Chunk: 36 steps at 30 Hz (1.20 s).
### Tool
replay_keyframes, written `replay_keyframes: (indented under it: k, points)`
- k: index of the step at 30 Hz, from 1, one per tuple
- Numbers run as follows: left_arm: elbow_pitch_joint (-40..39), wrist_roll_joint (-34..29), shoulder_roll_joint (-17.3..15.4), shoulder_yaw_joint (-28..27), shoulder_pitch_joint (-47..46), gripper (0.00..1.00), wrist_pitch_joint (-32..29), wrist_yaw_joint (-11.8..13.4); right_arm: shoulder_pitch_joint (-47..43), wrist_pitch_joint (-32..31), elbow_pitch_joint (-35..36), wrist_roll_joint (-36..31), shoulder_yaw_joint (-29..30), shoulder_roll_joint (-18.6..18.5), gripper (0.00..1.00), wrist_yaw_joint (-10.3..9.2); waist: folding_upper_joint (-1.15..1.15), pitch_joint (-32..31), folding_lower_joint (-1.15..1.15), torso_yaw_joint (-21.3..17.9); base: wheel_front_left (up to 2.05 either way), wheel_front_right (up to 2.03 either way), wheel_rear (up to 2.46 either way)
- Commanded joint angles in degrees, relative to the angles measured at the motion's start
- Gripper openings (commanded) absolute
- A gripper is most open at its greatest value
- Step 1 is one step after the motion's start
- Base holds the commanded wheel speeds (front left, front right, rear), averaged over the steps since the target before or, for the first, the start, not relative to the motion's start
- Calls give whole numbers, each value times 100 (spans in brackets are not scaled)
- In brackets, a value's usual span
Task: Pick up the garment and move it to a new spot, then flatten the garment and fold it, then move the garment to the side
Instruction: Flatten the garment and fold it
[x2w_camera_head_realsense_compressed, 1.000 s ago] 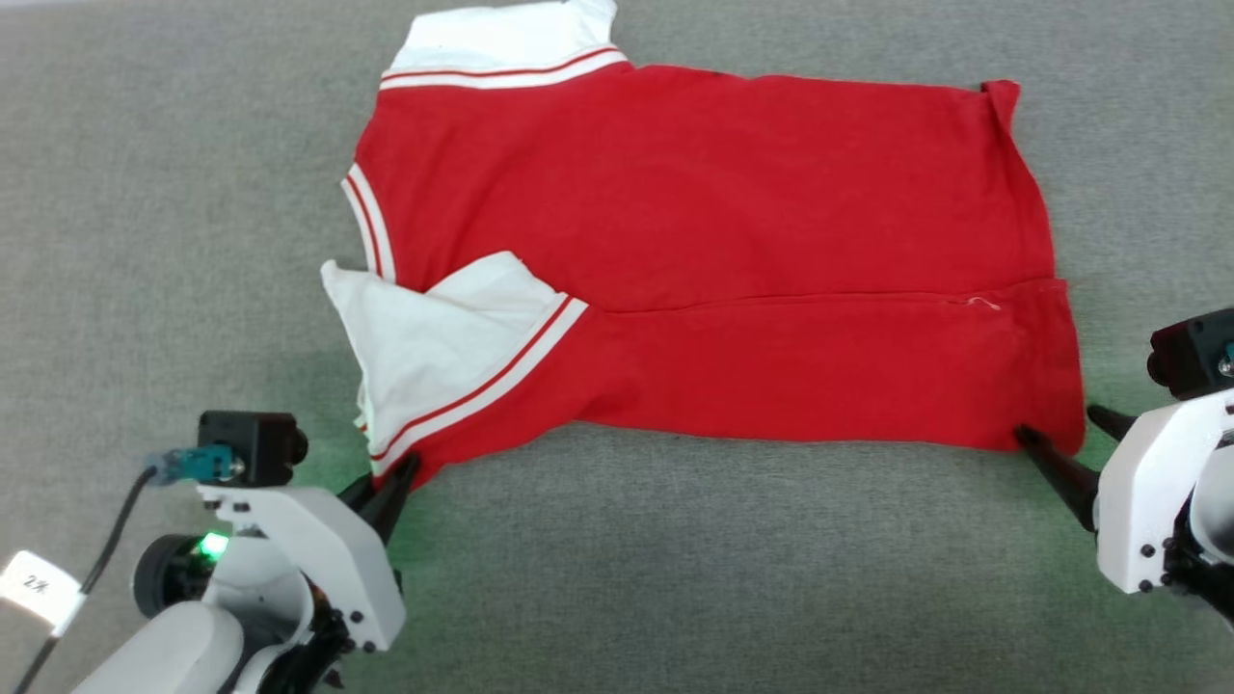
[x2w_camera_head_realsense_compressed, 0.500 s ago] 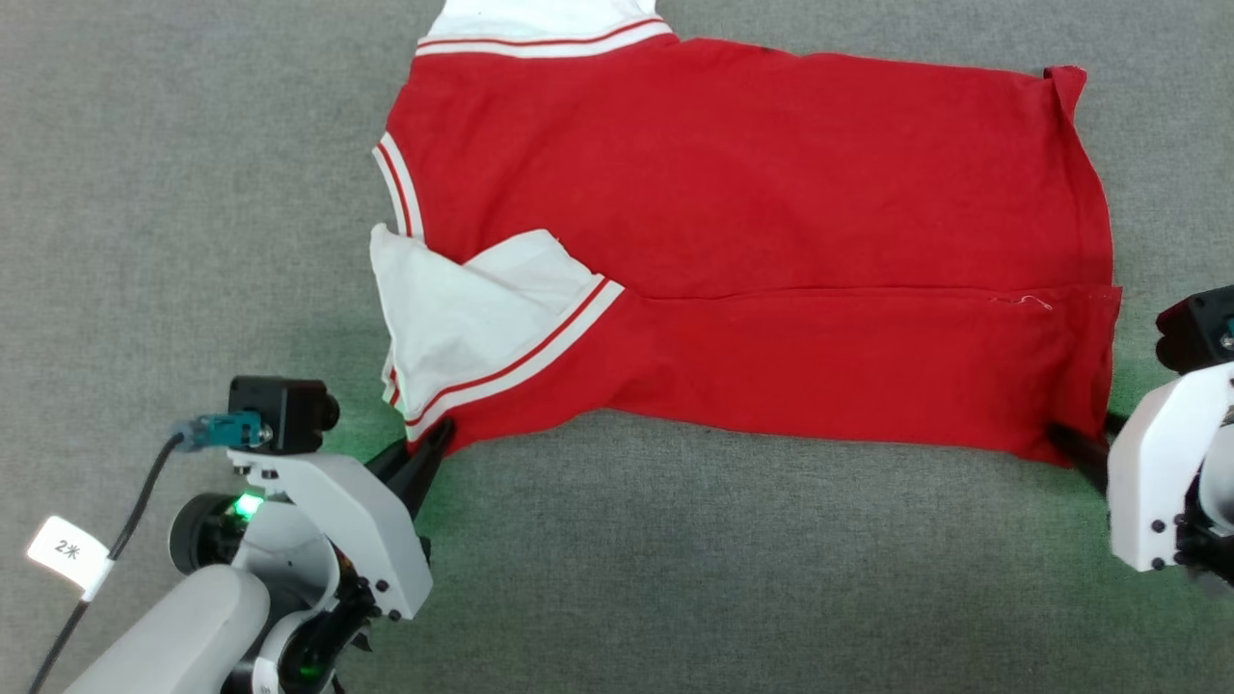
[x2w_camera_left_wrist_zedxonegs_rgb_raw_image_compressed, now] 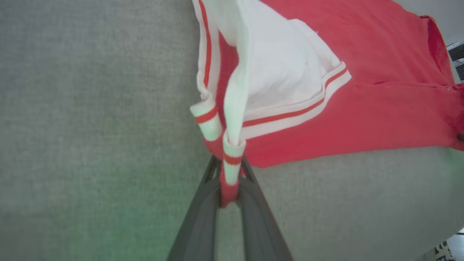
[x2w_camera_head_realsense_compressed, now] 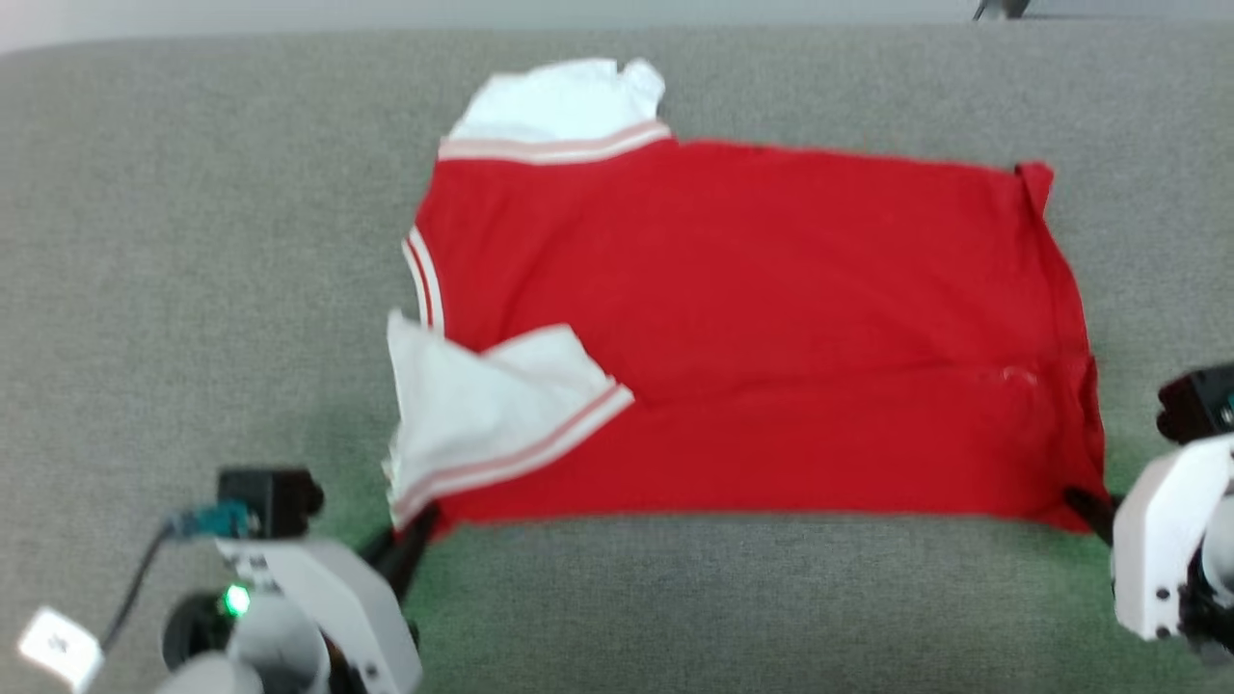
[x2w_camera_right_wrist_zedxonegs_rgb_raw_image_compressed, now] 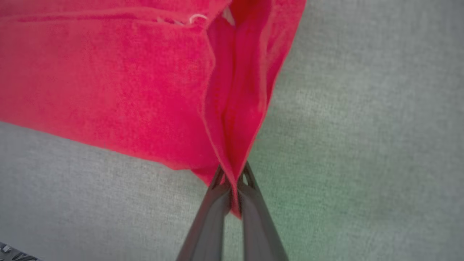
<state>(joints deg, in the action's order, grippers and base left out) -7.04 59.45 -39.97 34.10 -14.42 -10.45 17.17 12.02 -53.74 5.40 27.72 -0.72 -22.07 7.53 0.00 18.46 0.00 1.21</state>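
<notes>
Well, at that moment I had the red jersey (x2w_camera_head_realsense_compressed: 752, 328) spread mostly flat on the grey fabric-covered surface (x2w_camera_head_realsense_compressed: 193, 241), plain red side up, though my head view was soft with blur. My left gripper (x2w_camera_head_realsense_compressed: 419, 528) sat at the jersey's near left corner, and in the left wrist view its two dark fingers (x2w_camera_left_wrist_zedxonegs_rgb_raw_image_compressed: 199, 224) were clamped on the red-and-white striped cuff (x2w_camera_left_wrist_zedxonegs_rgb_raw_image_compressed: 232, 156) of the near white sleeve (x2w_camera_head_realsense_compressed: 482, 405), which lay folded over the jersey's red body. My right gripper (x2w_camera_head_realsense_compressed: 1085, 506) was at the jersey's near right corner; the right wrist view showed its jaws pinched tight on a bunched red fold of the hem (x2w_camera_right_wrist_zedxonegs_rgb_raw_image_compressed: 232, 119), the cloth gathered into a ridge rising from the tips. Between those two corners the jersey's near edge ran almost straight. The second white sleeve (x2w_camera_head_realsense_compressed: 559, 101) stuck out crumpled at the jersey's far left corner, and the far right corner (x2w_camera_head_realsense_compressed: 1033, 178) was turned up a little. A green glow (x2w_camera_right_wrist_zedxonegs_rgb_raw_image_compressed: 326, 152) tinted the surface beside each held corner
</notes>
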Motion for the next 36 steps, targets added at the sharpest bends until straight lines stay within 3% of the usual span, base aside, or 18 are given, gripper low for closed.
replay_keyframes:
  k: [1, 13, 14, 15, 16, 23, 26, 31, 32, 35, 36]
  points:
    - [-133, 33, -21, 24, 218, 0, 28, 69, -187, -15, 24, 18, 87, -10, 0, -9, 0, -144, 0, -1, 0, 0, 0]
    - [-811, 70, -28, 141, 997, 0, 240, 399, -1143, -3, 511, 86, 382, 37, 0, -8, 0, -350, 0, 74, 0, 0, 0]
    - [-830, 62, -40, 142, 997, 0, 236, 414, -1136, 77, 543, 56, 386, 50, 30, -8, 0, -381, 0, 67, 0, 0, 0]
    - [-847, 14, -81, 137, 988, 34, 239, 426, -1122, 164, 562, 31, 412, 80, 76, -8, 0, -406, 0, 63, 0, 0, 0]
    - [-862, -25, -117, 114, 973, 98, 258, 448, -1110, 233, 596, 6, 385, 89, 100, -8, 0, -432, 0, 56, 0, 0, 0]
    - [-1115, -214, -515, -462, 711, 100, 496, 776, -972, 897, 1121, -41, 553, 185, 100, -8, 0, -516, 0, -1, 0, 0, 0]
    - [-1067, -250, -586, -684, 425, 100, 570, 733, -848, 1135, 1266, -94, 537, 290, 100, -8, 0, -479, 0, -75, 0, 0, 0]
    - [-568, -112, -590, -845, -545, 100, 327, 243, -573, 1355, 1226, -132, 121, 492, 100, -8, 0, -283, 0, -327, 0, 0, 0]
    - [-407, -510, -901, -756, -819, 100, 280, 111, -492, 1384, 1200, -133, 13, 522, 100, -8, 0, -212, 0, -411, 0, 0, 0]
    - [49, -297, -565, -914, -1590, 100, 267, -153, -278, 1551, 1076, -162, -204, 634, 100, -8, 0, -13, 0, -653, 0, 0, 0]
    - [243, -451, -748, -926, -1817, 100, 196, -235, -225, 1590, 1028, -160, -280, 655, 100, -9, 0, 71, 0, -753, 0, 0, 0]
